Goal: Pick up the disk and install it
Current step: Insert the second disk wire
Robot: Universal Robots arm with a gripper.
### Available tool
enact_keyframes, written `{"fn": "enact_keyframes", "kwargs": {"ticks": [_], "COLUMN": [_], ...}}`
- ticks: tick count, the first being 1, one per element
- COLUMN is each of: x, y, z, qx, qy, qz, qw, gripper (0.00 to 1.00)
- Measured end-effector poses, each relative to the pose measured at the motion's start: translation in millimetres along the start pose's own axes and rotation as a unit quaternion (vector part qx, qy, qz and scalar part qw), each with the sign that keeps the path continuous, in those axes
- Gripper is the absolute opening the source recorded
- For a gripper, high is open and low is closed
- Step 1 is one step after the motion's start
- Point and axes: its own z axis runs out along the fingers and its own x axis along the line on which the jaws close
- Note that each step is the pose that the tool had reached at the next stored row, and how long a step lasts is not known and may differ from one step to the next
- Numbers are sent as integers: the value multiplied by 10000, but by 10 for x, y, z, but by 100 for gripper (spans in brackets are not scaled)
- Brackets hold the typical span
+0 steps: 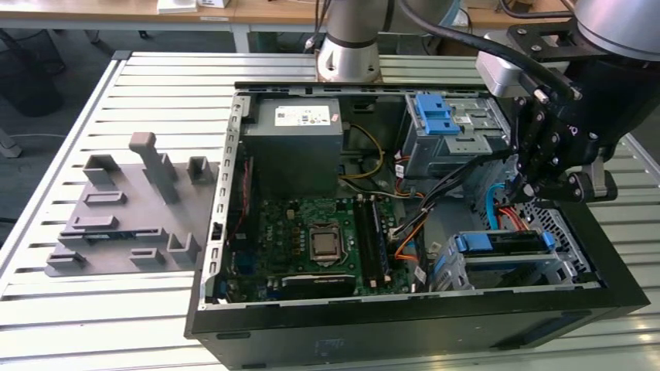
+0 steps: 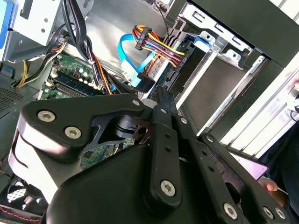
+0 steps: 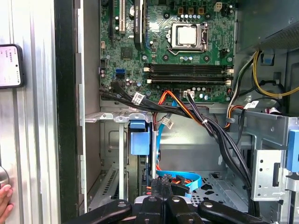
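Fig.: open PC case (image 1: 222, 232) on slatted table (image 1: 154, 69), exterior view. Your gripper (image 1: 562, 185) hangs inside the case at the exterior view's right, above the lower drive cage (image 1: 562, 267). Disk (image 1: 511, 243) w/ blue bracket sits in that cage, just below the gripper; it seems seated, though not confirmable. Pincer state: shut. Judged: install looks largely done. Cables (image 2: 154, 46) bunch at the disk's end. A hand (image 3: 3, 200) rests outside the case.
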Motion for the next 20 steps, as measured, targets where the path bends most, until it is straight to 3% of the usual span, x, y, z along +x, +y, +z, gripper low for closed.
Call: {"fn": "enact_keyframes", "kwargs": {"ticks": [20], "x": [-3], "y": [0], "z": [0], "qx": [31], "qy": [-1], "qz": [0], "qw": [10000], "gripper": [11]}}
